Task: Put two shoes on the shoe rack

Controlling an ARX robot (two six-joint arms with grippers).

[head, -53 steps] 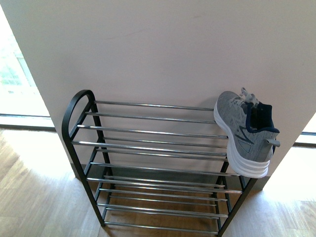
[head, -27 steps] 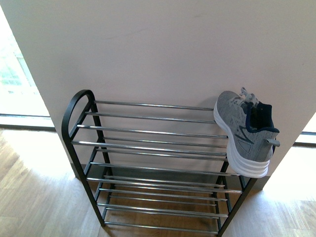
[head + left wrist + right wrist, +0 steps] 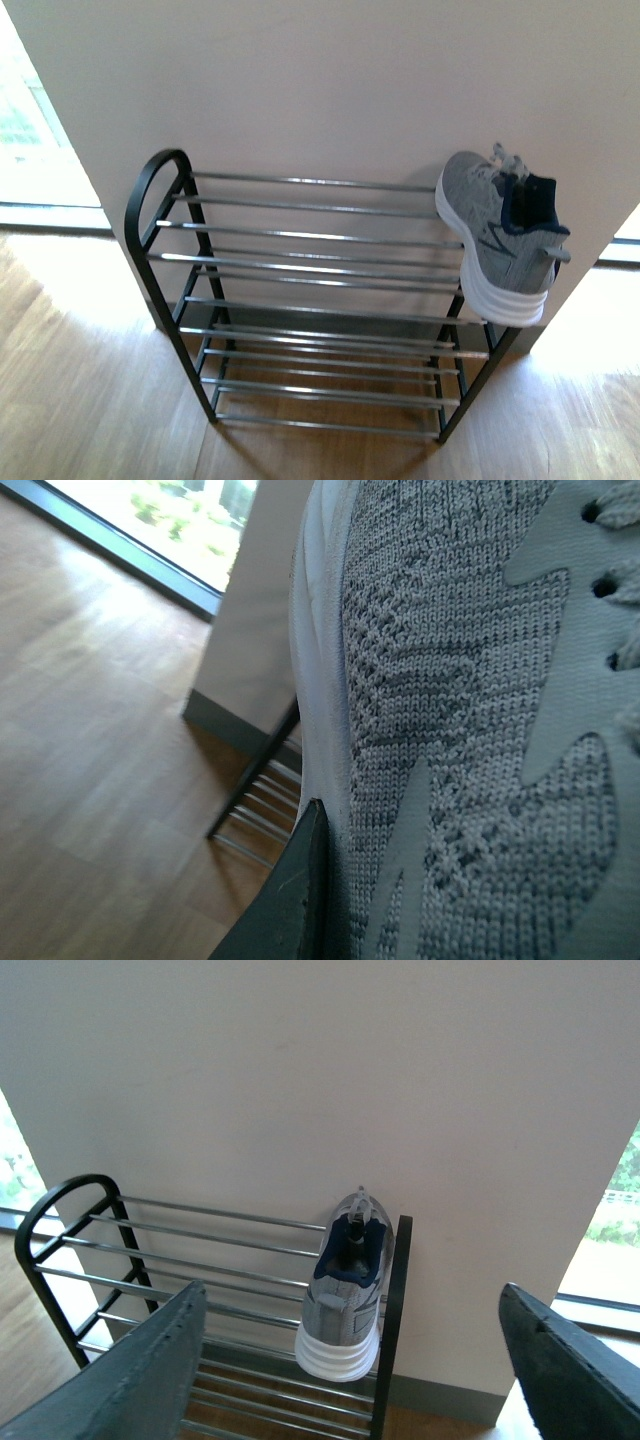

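The shoe rack is a black frame with chrome bars, standing against a white wall. One grey sneaker with a white sole rests on the right end of its top tier, heel overhanging the front; it also shows in the right wrist view as the grey sneaker beside the rack's black post. A second grey knit sneaker fills the left wrist view, with my left gripper shut on it; one dark finger presses on its white sole edge. My right gripper hangs open in front of the rack, holding nothing.
A wooden floor runs in front of the rack. Bright windows flank the white wall on both sides. A corner of the rack's lower bars and a grey baseboard show past the held sneaker.
In the front view the rack and its sneaker now sit slightly higher, so the camera has shifted. The sneaker keeps its place on the top tier.
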